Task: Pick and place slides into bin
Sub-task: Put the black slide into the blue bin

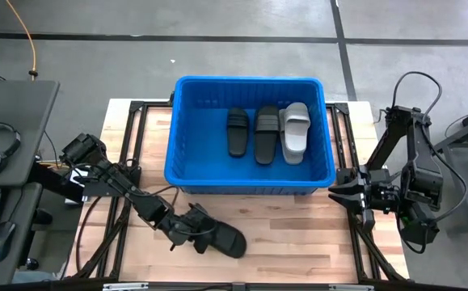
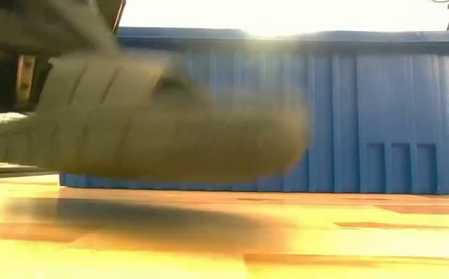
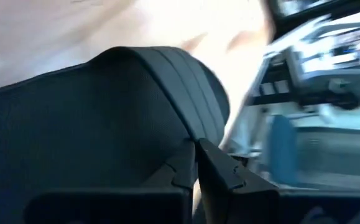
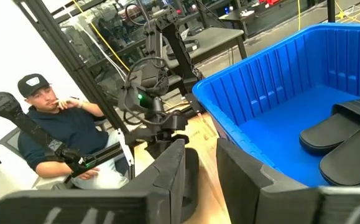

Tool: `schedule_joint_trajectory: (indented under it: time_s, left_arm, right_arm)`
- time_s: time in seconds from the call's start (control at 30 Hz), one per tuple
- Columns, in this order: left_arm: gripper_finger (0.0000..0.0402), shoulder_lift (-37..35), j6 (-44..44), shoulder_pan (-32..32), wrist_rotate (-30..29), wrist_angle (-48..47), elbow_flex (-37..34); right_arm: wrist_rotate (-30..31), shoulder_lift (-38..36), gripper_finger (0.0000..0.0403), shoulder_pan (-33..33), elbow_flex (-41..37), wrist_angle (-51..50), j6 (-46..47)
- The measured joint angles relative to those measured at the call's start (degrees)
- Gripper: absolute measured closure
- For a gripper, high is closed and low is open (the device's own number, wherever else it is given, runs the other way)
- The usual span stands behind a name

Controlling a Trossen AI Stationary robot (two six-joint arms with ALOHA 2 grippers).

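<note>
High: left gripper [image 1: 182, 230] clamped on the toe end of a black slide [image 1: 217, 235], at 6 o'clock from the bin [image 1: 250, 179]. Arm reaches in low from 9 o'clock, elbow bent. Four slides already in the bin: two black, two grey [image 1: 295, 131]. Right gripper [image 1: 348, 192] parked at the bin's 4 o'clock corner, holding nothing.

Low: the slide [image 2: 139, 128] looks clear of the table [image 2: 286, 240], shadow underneath; heel sags a bit. Judging rubber: light, floppy, grippy. Strap or the sole edge is the best hold.

Left wrist: fingers [image 3: 220, 174] pinched on the slide's edge [image 3: 74, 124].

Right wrist: fingers [image 4: 167, 174] part-open, empty; bin ahead.
</note>
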Motion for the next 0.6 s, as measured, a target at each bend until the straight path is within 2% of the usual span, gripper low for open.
schedule_joint_trajectory:
  time_s: [0.1,0.33,0.6]
  left_arm:
    - [0.0397,0.00,0.09,0.00,-0.06,3.24,0.40]
    - [0.0400,0.00,0.81,-0.02,-0.13,2.77,5.20]
    - [0.0401,0.00,8.11,0.00,-1.24,2.69,14.54]
  right_arm:
    - [-0.01,0.00,0.0320,-0.02,0.00,0.06,0.00]
    - [0.00,0.00,0.0320,-0.02,0.00,0.47,0.00]
    - [-0.02,0.00,0.0320,0.00,0.00,1.57,-0.02]
